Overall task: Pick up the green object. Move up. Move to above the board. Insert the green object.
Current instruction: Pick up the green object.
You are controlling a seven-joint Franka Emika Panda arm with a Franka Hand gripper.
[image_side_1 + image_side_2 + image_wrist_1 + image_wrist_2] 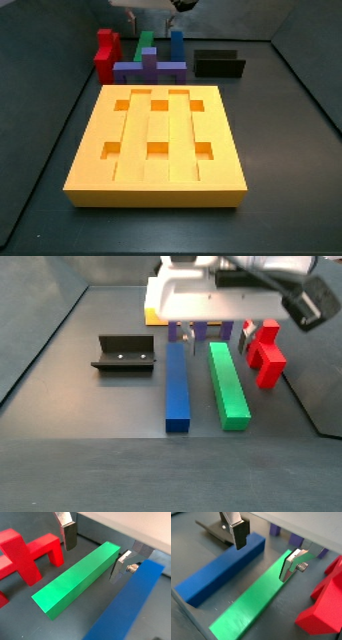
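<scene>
Pick-up stage: gripper over the green block, nothing lifted yet.

In one wrist view the gripper hangs with its fingers spread either side of one end of the green object; a gap shows at each pad, so no grasp is made. The green object lies flat on the dark floor, between the blue block and the red block, apart from both. Its long axis runs parallel to the blue block, and in a side view one end points toward the board. The stepped end cannot be made out. Judged from this, all four steps remain: closing and lifting, moving up, carrying over the board, inserting. The board's square holes look unfilled. The fixture stands well apart.
</scene>
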